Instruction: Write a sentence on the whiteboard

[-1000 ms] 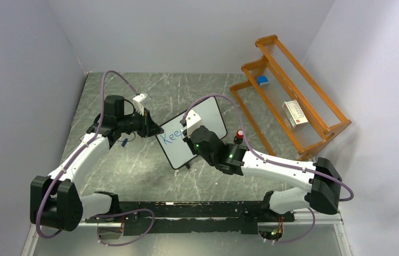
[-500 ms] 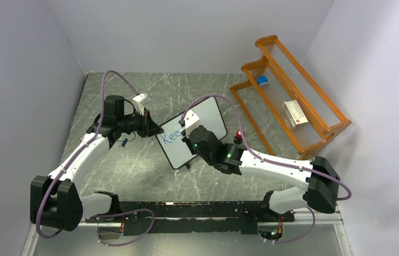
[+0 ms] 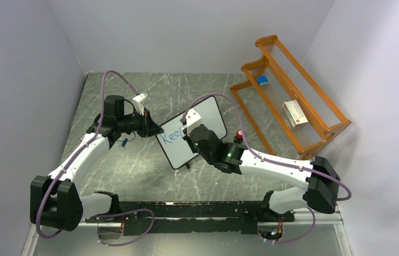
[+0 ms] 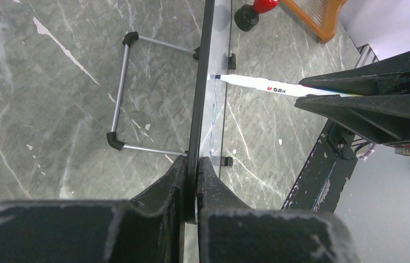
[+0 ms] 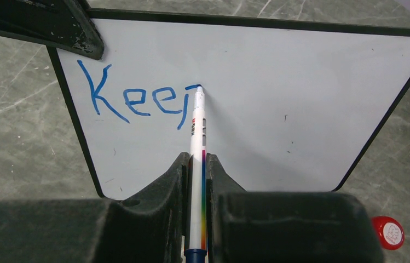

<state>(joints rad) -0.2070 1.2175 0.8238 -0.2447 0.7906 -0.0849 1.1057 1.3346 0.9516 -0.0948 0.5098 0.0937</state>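
The whiteboard (image 3: 208, 118) stands tilted on its wire stand at the table's middle; it also shows in the right wrist view (image 5: 301, 109) and edge-on in the left wrist view (image 4: 194, 126). My left gripper (image 4: 191, 181) is shut on its black frame at the left edge (image 3: 154, 129). My right gripper (image 5: 197, 175) is shut on a white marker (image 5: 197, 142) with a rainbow stripe. The marker tip touches the board at the top of an unfinished "p". The sentence (image 5: 137, 98) reads "Kee" plus that part-drawn letter, in blue.
An orange rack (image 3: 287, 96) stands at the right, holding a blue item (image 3: 262, 80) and a white box (image 3: 295, 113). A red-topped black cap (image 3: 238, 136) sits by the board's right corner, also in the right wrist view (image 5: 388, 231). Grey walls close in the left, back and right.
My right gripper has shifted a little to the left along the board, and the blue stroke of the fourth letter has grown. The left arm and the board have not moved.
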